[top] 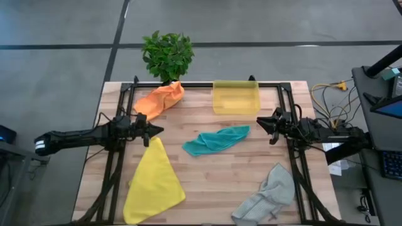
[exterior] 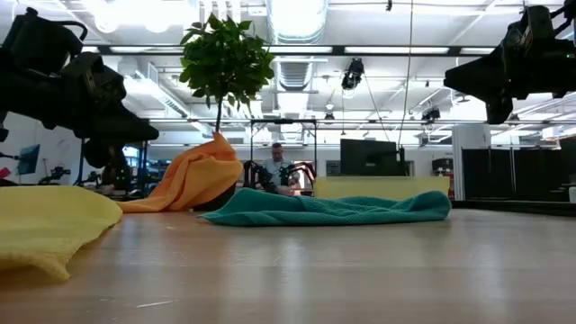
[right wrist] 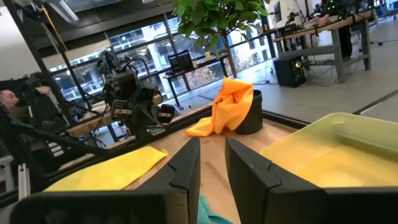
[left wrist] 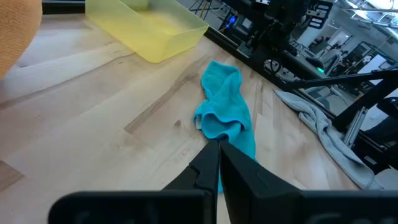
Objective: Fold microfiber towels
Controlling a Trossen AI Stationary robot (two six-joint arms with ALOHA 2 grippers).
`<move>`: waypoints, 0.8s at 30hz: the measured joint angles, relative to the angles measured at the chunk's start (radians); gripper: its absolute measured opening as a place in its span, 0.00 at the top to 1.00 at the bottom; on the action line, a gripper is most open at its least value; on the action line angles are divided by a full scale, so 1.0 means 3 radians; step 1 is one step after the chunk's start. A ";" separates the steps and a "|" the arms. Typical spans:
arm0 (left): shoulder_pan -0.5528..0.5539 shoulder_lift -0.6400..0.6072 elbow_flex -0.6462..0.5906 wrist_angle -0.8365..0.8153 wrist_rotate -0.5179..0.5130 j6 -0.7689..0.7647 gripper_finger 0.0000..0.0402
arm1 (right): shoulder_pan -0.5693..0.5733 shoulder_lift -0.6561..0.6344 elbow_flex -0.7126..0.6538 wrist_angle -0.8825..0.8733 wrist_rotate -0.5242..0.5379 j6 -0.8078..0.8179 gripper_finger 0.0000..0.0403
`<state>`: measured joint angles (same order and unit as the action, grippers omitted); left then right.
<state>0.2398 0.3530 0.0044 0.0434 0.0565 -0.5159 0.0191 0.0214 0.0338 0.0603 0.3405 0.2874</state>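
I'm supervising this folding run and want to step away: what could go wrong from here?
1. The orange towel is draped on the plant's pot; pulling it might tip the plant.
2. The grey towel lies crumpled at the table's near edge and could slide off.
3. The teal towel is bunched, so a pinch may catch several layers.

Long ceiling lights (exterior: 297, 49) are shining. A gray floor (top: 56, 63) is lying around the table. Big windows (right wrist: 155, 37) are letting in daylight.

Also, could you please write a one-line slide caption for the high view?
Four unfolded towels, a yellow bin and a potted plant on the table, both arms raised, holding nothing.
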 joint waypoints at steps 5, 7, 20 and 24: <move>0.0000 -0.0001 0.0000 -0.0002 0.0000 0.0000 1.00 | 0.0001 0.0051 0.0008 -0.0287 -0.0026 -0.0004 0.83; 0.0000 -0.0001 0.0000 0.0001 0.0008 0.0001 1.00 | 0.0001 0.0066 0.0026 -0.0270 -0.0018 -0.0003 0.83; 0.0001 -0.0001 0.0000 0.0001 0.0007 0.0001 1.00 | 0.0001 0.0076 0.0027 -0.0273 -0.0010 -0.0003 0.83; 0.0001 -0.0001 0.0000 0.0001 0.0006 0.0001 1.00 | 0.0001 0.0076 0.0027 -0.0273 0.0001 -0.0181 0.83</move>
<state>0.2401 0.3527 0.0044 0.0437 0.0582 -0.5156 0.0193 0.0441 0.0418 -0.0215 0.3408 0.2332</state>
